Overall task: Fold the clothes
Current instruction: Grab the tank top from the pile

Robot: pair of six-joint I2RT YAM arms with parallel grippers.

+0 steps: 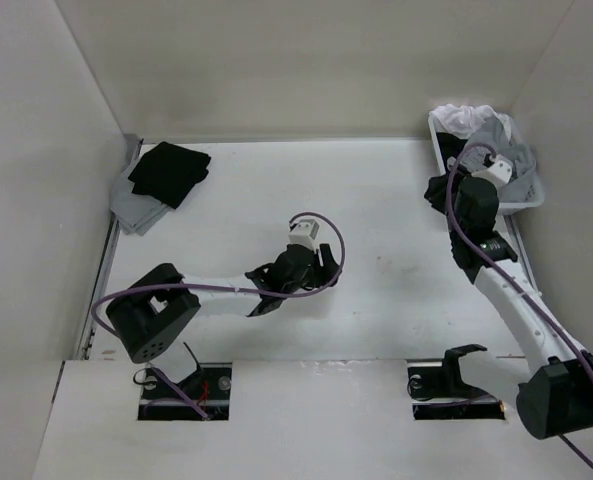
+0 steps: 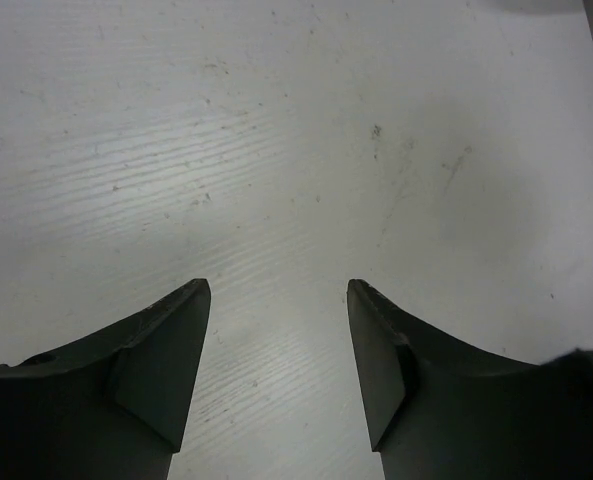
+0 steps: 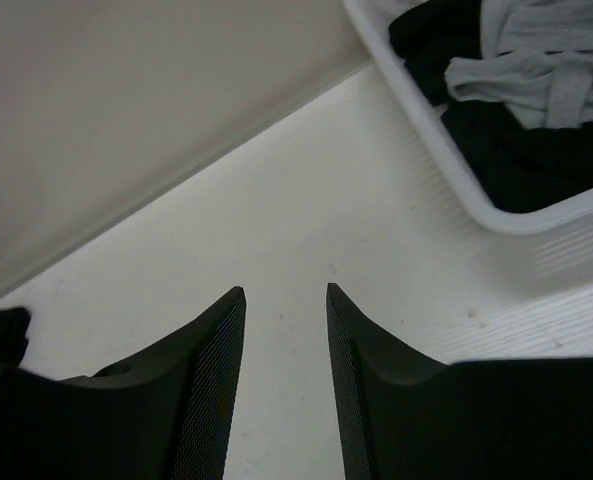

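Far-left stack: a folded black garment (image 1: 168, 170) lies on folded grey cloth (image 1: 134, 208) at the far left corner of the surface (image 1: 386, 300), against the side wall.
Left arm: reaches to the middle of the surface, well apart from the stack and the basket.
Left fingers (image 2: 166, 350): spread wide, nothing between them; only bare surface shows in the gap.
Right arm: stretches along the right edge toward the far right corner.
Right fingers (image 3: 211, 360): parted with a clear gap, holding nothing; they are just beside the near left side of the basket, and whether they touch it cannot be determined.
Basket (image 3: 426, 130): white, in the far right corner of the surface.
Tank top (image 3: 546, 75): heather-grey, crumpled and unfolded inside the basket, lying on dark cloth.
Dark cloth (image 3: 526, 160): black, in the basket under and around the tank top.
White garment (image 1: 461, 118): bunched at the far end of the basket.
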